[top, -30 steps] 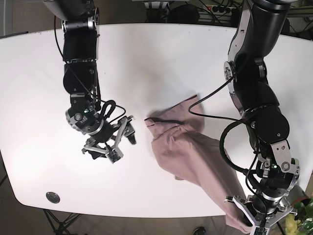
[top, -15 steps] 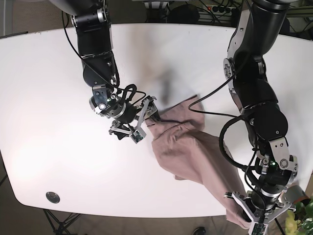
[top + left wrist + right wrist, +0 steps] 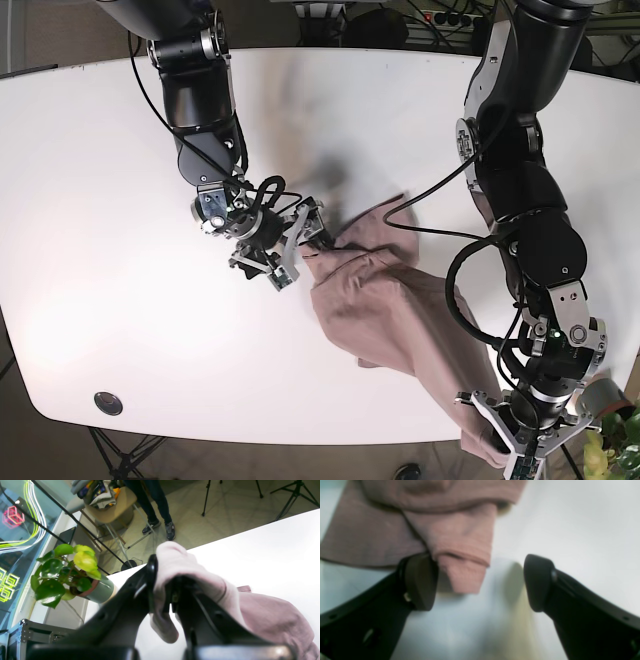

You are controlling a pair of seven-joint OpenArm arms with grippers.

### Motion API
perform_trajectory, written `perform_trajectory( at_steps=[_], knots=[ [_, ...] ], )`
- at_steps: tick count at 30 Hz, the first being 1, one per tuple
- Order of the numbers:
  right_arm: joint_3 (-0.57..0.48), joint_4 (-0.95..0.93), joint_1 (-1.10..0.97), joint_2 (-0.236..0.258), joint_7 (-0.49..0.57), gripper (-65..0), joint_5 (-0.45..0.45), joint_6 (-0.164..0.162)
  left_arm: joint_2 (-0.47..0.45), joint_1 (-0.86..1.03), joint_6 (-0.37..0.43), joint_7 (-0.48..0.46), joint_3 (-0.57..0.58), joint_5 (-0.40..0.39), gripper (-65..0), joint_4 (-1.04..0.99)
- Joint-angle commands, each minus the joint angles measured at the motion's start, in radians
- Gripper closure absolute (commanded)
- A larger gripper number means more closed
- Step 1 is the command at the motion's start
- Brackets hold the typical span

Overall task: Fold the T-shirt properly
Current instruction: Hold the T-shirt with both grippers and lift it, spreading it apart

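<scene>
Plant (image 3: 72, 573), stool (image 3: 110, 507), tripods (image 3: 290, 500).

The pink T-shirt (image 3: 400, 310) runs off the near edge of the worktop (image 3: 100, 200), and its lowest end shows just above the bottom of the base view. In the left wrist view the fold of cloth between the black fingers (image 3: 150, 585) is hidden where they press on it, and the frame's bottom and right edges crop the rest. The right wrist view is blurred: the cloth's weave and the fingers (image 3: 420, 580) lack sharp outlines, and the shirt is cut off at the top.
</scene>
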Motion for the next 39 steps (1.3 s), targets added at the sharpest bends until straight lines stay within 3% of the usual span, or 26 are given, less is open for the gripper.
perform_trajectory(
  at_steps=[1,4,10,13,17,28,32,35,39],
  knots=[
    [-0.001,-0.014,0.035,-0.012,0.048,-50.1,0.015,0.005,-0.002,-0.037,0.005,-0.026,0.000,-0.004,0.0,0.016],
    [-0.003,-0.031,0.039,-0.016,0.052,-40.6,0.015,0.005,-0.001,-0.037,0.005,-0.026,0.000,-0.004,0.0,0.016],
    [0.000,-0.050,0.041,-0.036,0.071,-1.3,0.007,0.004,-0.005,-0.037,0.005,-0.026,0.000,-0.004,0.0,0.015],
    [0.000,-0.028,0.036,-0.036,0.069,-3.8,0.007,0.004,-0.005,-0.037,0.005,-0.026,0.000,-0.004,0.0,0.015],
    [0.002,0.056,0.026,-0.009,0.039,-1.9,0.010,0.004,-0.002,-0.037,0.005,-0.026,-0.002,-0.004,0.0,0.013],
    [0.039,0.333,0.070,0.160,-0.156,-1.9,0.013,0.010,0.059,-0.060,0.010,-0.027,-0.005,-0.004,0.0,0.008],
    [0.102,0.351,0.162,0.206,-0.211,-1.9,0.007,0.014,0.079,-0.100,0.066,-0.029,-0.005,-0.005,0.0,-0.024],
    [0.105,0.351,0.240,0.269,-0.253,-1.9,0.013,0.016,0.079,-0.126,0.097,-0.029,-0.011,-0.005,0.0,-0.047],
    [0.105,0.354,0.343,0.318,-0.300,-1.9,0.015,0.016,0.082,-0.157,0.120,-0.029,-0.051,-0.005,0.0,-0.065]
  ],
)
